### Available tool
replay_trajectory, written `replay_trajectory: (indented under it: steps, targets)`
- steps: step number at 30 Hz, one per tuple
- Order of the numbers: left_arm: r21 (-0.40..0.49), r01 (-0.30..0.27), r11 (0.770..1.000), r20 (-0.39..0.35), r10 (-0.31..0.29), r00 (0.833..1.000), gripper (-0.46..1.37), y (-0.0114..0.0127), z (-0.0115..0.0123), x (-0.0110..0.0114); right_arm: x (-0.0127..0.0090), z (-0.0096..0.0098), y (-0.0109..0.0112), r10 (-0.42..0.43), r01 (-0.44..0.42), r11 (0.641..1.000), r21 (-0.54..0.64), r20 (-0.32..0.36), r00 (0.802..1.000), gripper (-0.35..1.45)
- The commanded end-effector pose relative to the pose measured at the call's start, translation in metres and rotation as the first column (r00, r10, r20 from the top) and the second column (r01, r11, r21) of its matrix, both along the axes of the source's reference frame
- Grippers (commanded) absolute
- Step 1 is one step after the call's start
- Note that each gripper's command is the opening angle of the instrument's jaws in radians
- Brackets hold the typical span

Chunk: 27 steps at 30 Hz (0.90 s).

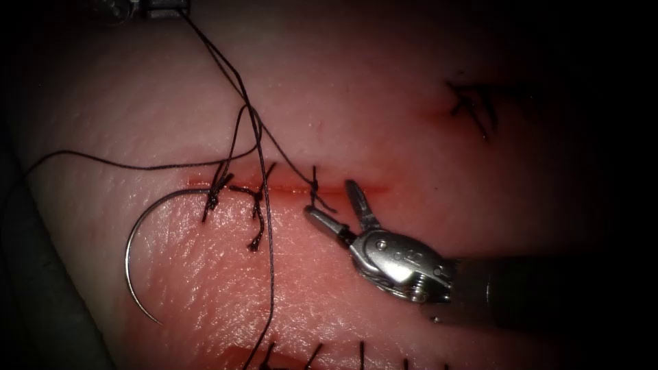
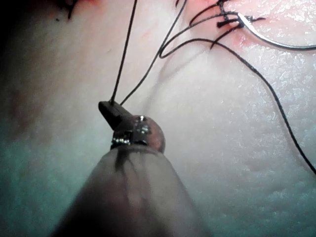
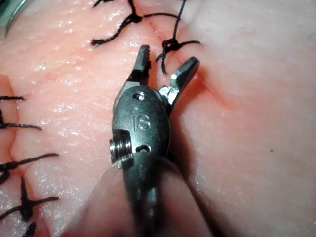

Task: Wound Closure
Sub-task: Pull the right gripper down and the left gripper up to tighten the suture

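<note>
Pale tissue (image 1: 411,123), wet with red fluid (image 1: 226,274) below the cut (image 1: 356,186), spreads under the light and falls into shadow at its margins. Three knots (image 1: 314,179) with short tails sit along the cut, spaced from its left end toward the middle; the stretch to the right of the third knot lies bare, which suggests the closure is well advanced but not finished. A separate set of stitches (image 1: 473,103) shows higher up on the right. The needle (image 1: 133,253) lies free on the tissue at the left, below the cut, held by neither tool, with one end touching the leftmost knot. The thread (image 1: 264,205) runs down across the cut and also sweeps away to the left. The left gripper (image 2: 111,109) has its jaws closed on the thread, two strands rising from it toward the wound. The right gripper (image 1: 339,205) hovers just beside the third knot, jaws apart and holding nothing.
</note>
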State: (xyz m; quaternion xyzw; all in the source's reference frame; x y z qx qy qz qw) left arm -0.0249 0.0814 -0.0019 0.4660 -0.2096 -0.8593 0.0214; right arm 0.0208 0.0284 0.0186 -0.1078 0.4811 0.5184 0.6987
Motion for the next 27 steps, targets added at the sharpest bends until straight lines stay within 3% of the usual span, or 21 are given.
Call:
replay_trajectory:
  steps: [1,7,10,13,27]
  targets:
    - [0.002,-0.003,1.000,0.000,0.003,1.000,-0.35,0.0000,0.0000,0.0000,0.0001,0.0000,0.0000,-0.010,0.010,1.000,0.001,-0.007,1.000,0.90]
    - [0.007,-0.001,1.000,0.004,0.001,1.000,-0.35,-0.0001,0.0000,0.0000,0.0002,0.0005,-0.0006,-0.052,0.052,0.999,0.013,-0.019,0.998,0.34]
    - [0.007,0.000,1.000,0.003,0.000,1.000,-0.35,-0.0001,0.0000,-0.0001,0.0002,0.0008,-0.0013,-0.069,0.069,0.997,0.041,0.000,0.998,-0.16]
    - [0.007,0.001,1.000,0.004,-0.001,1.000,-0.35,-0.0002,-0.0001,-0.0002,0.0002,0.0009,-0.0015,-0.072,0.072,0.996,0.043,0.003,0.997,-0.35]
    - [0.012,0.003,1.000,0.005,-0.003,1.000,-0.35,0.0002,0.0001,-0.0006,-0.0001,-0.0011,-0.0026,-0.027,0.027,0.991,0.131,-0.005,1.000,-0.35]
